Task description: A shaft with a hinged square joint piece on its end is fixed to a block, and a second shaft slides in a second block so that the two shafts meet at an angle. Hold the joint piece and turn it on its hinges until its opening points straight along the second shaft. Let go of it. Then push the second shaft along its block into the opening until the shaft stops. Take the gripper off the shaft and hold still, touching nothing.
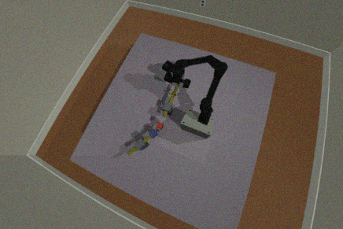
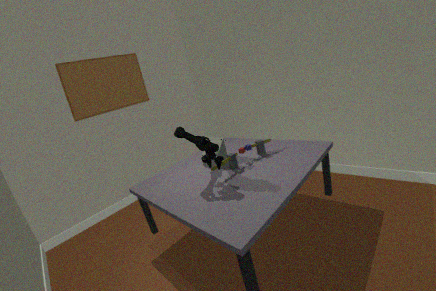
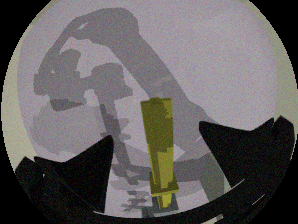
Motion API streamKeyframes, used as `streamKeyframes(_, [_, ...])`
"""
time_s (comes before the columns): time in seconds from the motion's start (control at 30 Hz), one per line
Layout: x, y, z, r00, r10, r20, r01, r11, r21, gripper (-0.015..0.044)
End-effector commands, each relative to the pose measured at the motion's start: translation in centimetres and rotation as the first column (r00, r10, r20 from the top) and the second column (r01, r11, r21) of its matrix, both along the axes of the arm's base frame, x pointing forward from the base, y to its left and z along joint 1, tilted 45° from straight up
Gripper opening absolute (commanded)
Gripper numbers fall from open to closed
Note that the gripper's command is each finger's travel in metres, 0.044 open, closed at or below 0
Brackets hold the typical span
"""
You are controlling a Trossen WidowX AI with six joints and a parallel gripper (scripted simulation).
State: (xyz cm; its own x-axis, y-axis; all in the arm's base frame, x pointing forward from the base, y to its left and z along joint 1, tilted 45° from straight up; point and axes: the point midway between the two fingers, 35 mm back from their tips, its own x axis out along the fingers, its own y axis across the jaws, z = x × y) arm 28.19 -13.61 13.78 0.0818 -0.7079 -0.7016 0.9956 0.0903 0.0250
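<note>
The yellow second shaft (image 1: 171, 98) (image 3: 161, 130), with a collar (image 1: 173, 94) (image 3: 164, 191), runs through its grey block (image 1: 168, 107) (image 2: 233, 162). My gripper (image 2: 214, 166) (image 3: 157, 133) is open and empty at the shaft's outer end, one finger on each side of it in the wrist view; contact cannot be told. The red joint piece (image 1: 160, 125) (image 2: 242, 150) sits a short gap beyond the shaft's inner end, next to the blue part (image 1: 153, 132) (image 2: 248, 147) on the first shaft (image 1: 130, 152). That shaft is in the other block (image 1: 142, 144) (image 2: 260, 148). The opening's exact direction is too small to tell.
The arm's pale base (image 1: 196, 126) stands beside the shaft blocks. The arm (image 1: 214, 81) arches over from it to the shaft's outer end. All stand on the pale purple table (image 1: 220, 175) (image 2: 175, 188), and dark shadows fall across it near the shafts.
</note>
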Motion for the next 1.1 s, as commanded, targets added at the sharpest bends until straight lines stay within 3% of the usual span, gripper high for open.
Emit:
streamKeyframes(0.0, [0.0, -0.3, -0.6, 1.0, -0.004, 0.001, 0.004, 1.0, 0.005, 0.044])
streamKeyframes(0.5, [0.1, -1.8, -2.2, 1.0, -0.004, 0.001, 0.004, 1.0, 0.003, 0.044])
streamKeyframes(0.93, [0.1, -1.8, -2.2, 1.0, -0.004, 0.001, 0.004, 1.0, 0.003, 0.0102])
streamKeyframes(1.07, [0.1, -1.8, -2.2, 1.0, -0.004, 0.001, 0.004, 1.0, 0.003, 0.0102])
